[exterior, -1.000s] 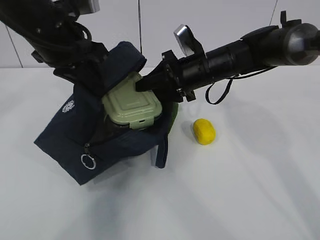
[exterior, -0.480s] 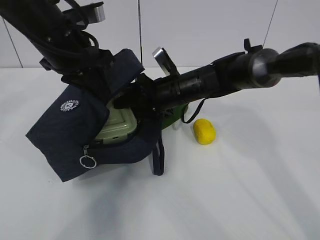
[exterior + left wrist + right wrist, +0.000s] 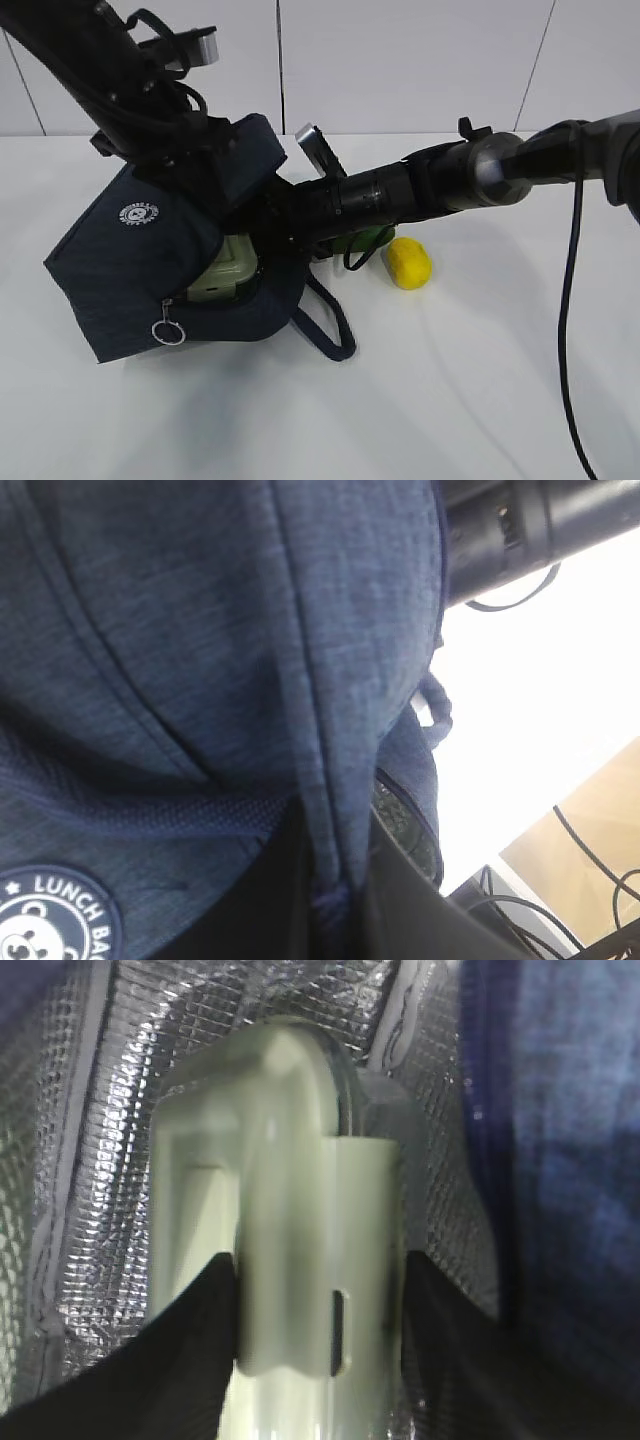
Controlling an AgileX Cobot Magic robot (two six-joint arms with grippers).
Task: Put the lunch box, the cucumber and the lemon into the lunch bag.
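My view: a lab-like test bench, lunch bag under the right gripper [image 3: 320,1290], plain white panelled wall [image 3: 400,60] behind.

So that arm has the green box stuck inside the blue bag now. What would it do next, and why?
Probably open its fingers and let go. The lunch box already sits between the silver lining walls of the lunch bag, only a corner showing at the opening, while the other arm holds the flap up. The lemon waits on the table.
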